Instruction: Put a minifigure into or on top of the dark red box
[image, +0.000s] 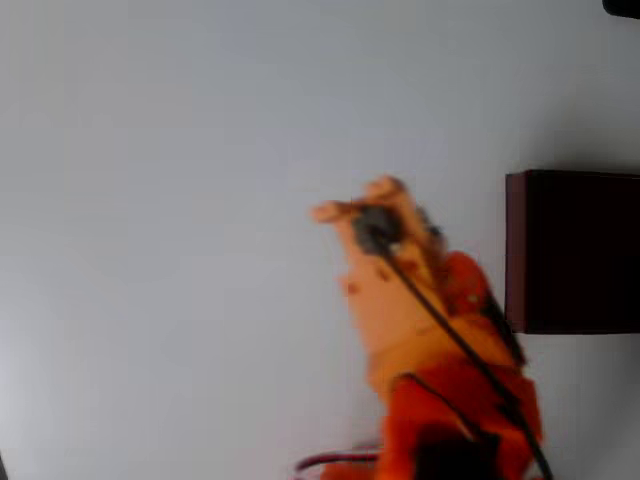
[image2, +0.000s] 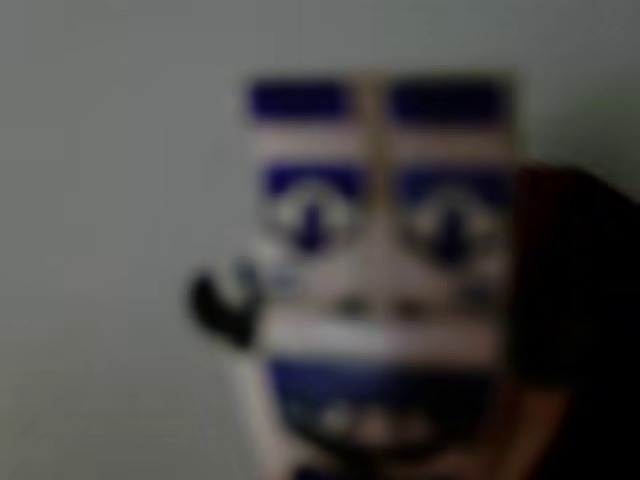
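End effector (image: 372, 215), closed on the minifigure (image2: 380, 270) left of the box (image: 575, 250) in the overhead view, should be carried over the dark interior before release.

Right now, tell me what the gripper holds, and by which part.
Apparently the minifigure: it fills the blurred wrist view, legs up. The gripped part cannot be told; the gripper hides it overhead.

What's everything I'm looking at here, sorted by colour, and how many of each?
Orange: 1, the robot arm with its gripper.
Dark red: 1, the dark red box at the right edge of the overhead view.
White-grey with blue markings: 1, the minifigure, blurred and close up in the wrist view.
Black: at least 1, the object at the top right corner of the overhead view.
Total: at least 4.
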